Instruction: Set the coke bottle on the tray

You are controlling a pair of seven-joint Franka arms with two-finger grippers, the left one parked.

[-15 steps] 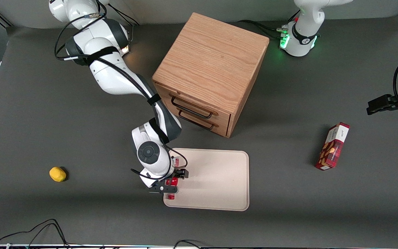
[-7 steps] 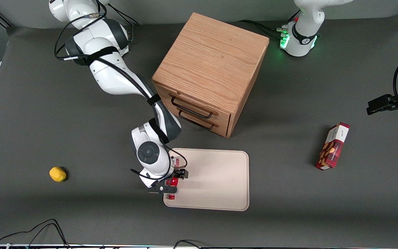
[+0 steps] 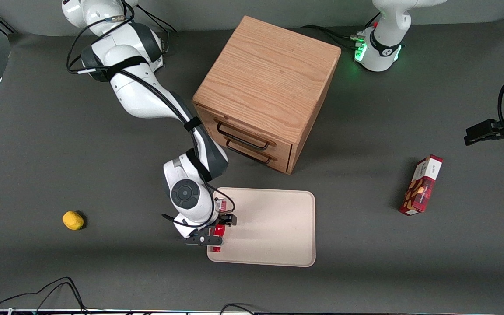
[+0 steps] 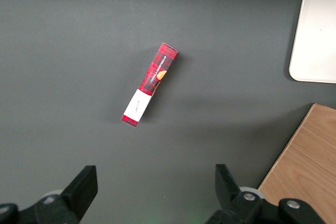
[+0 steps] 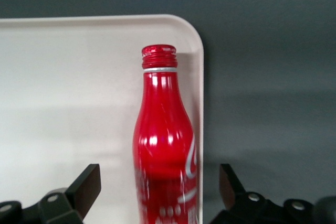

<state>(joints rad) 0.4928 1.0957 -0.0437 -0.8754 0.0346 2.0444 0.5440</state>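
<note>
The coke bottle (image 3: 219,230) is slim and red and lies on its side on the beige-pink tray (image 3: 274,227), along the tray's short edge toward the working arm's end. Its red cap points toward the front camera. In the right wrist view the bottle (image 5: 165,140) lies close to the tray's rim (image 5: 197,77) by a rounded corner. My gripper (image 3: 217,229) hangs just over the bottle's body. It is open in the right wrist view (image 5: 157,179), with a black finger (image 5: 86,184) on each side of the bottle and a clear gap to it. The bottle's base end is hidden.
A wooden two-drawer box (image 3: 269,87) stands farther from the front camera than the tray, its handles facing the tray. A red snack box (image 3: 421,185) lies toward the parked arm's end and also shows in the left wrist view (image 4: 149,85). A small yellow object (image 3: 73,220) lies toward the working arm's end.
My wrist and gripper have shifted slightly toward the working arm's end. The bottle has stayed where it lies on the tray.
</note>
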